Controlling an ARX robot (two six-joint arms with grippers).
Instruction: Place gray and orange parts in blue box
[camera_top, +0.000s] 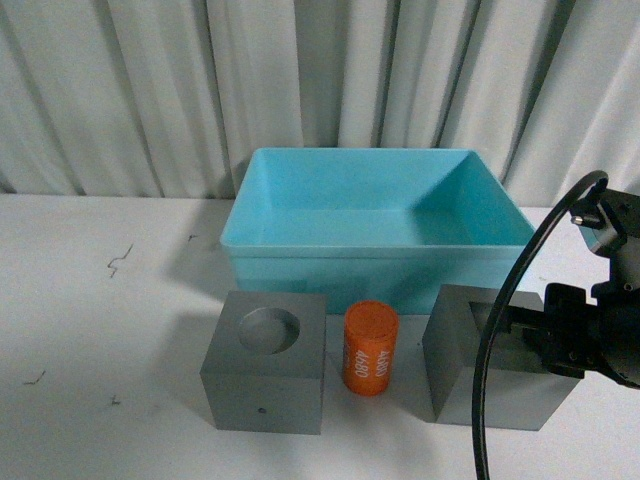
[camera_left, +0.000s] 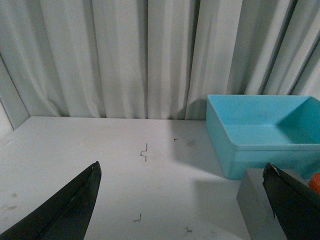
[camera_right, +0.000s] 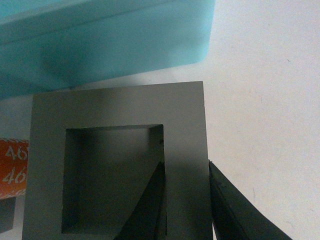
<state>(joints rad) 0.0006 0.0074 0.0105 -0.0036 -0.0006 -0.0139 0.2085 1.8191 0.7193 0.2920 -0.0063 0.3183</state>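
Note:
The blue box (camera_top: 300, 250) stands open-topped at the table's middle back. In front of it sit three parts in a row: a gray cube with a round recess (camera_top: 268, 362), an orange cylinder with white digits (camera_top: 370, 347), and a gray cube with a square recess (camera_top: 460, 360). My right gripper (camera_top: 520, 330) is shut on that cube's right wall, one finger inside the recess (camera_right: 150, 205) and one outside (camera_right: 225, 200). The left gripper (camera_left: 182, 175) hangs open over bare table, left of the box (camera_left: 260, 130), with a gray cube (camera_left: 255, 200) by its right finger.
White pleated curtains (camera_top: 320, 80) close off the back. A black cable (camera_top: 500, 330) loops in front of the right gripper. The white table (camera_top: 100, 330) carries a few small dark marks on the left.

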